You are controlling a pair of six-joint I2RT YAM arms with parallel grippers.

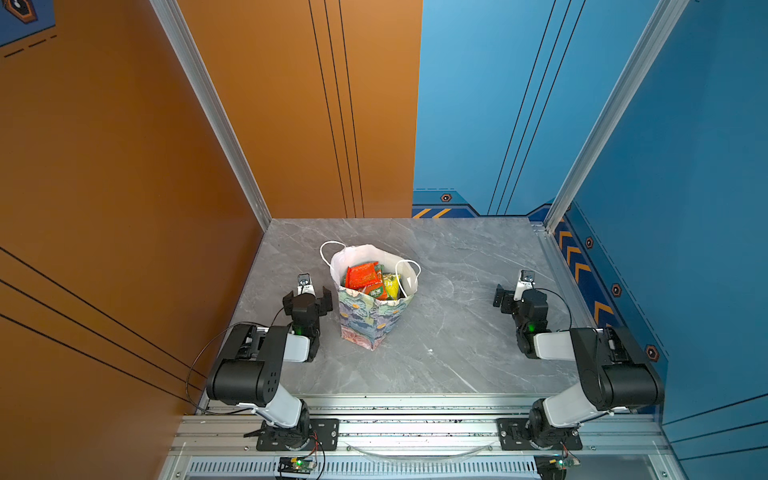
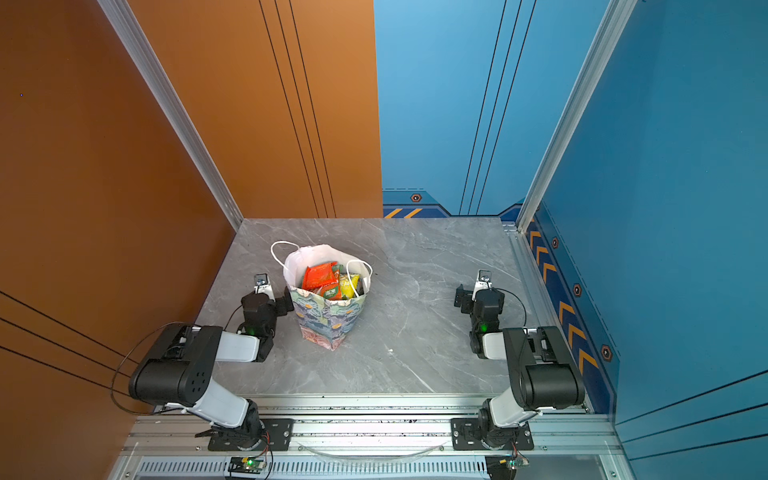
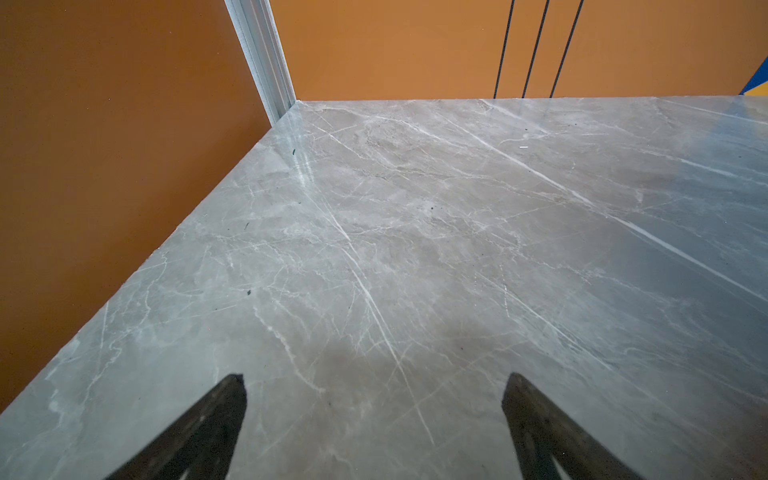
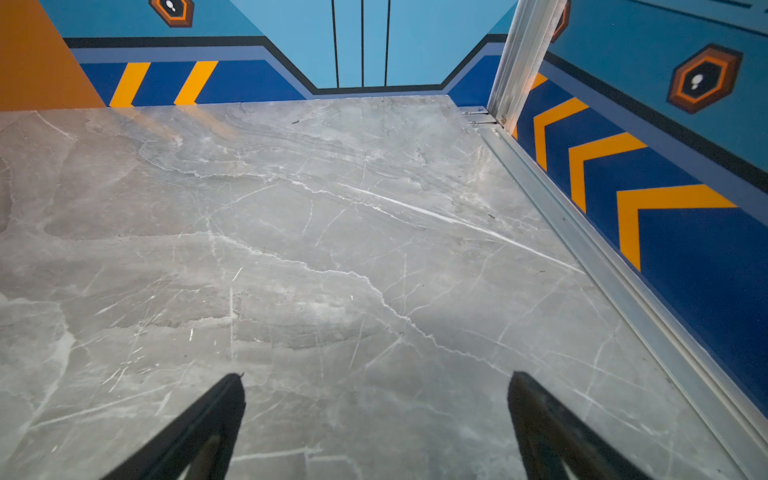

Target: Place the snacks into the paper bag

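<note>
Standing wide apart, the jaws of the left gripper (image 3: 374, 380) and right gripper (image 4: 376, 378) hold nothing over the grey bench (image 1: 457, 257). Between them, left of centre in both top views, the paper bag (image 1: 370, 322) stands upright with the snacks (image 1: 365, 277) inside.

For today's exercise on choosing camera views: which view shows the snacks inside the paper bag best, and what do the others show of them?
Either top view: both look down into the open paper bag, showing the snacks, red, green and yellow packets, inside. Neither wrist view shows any snack, only the marble table.
</note>
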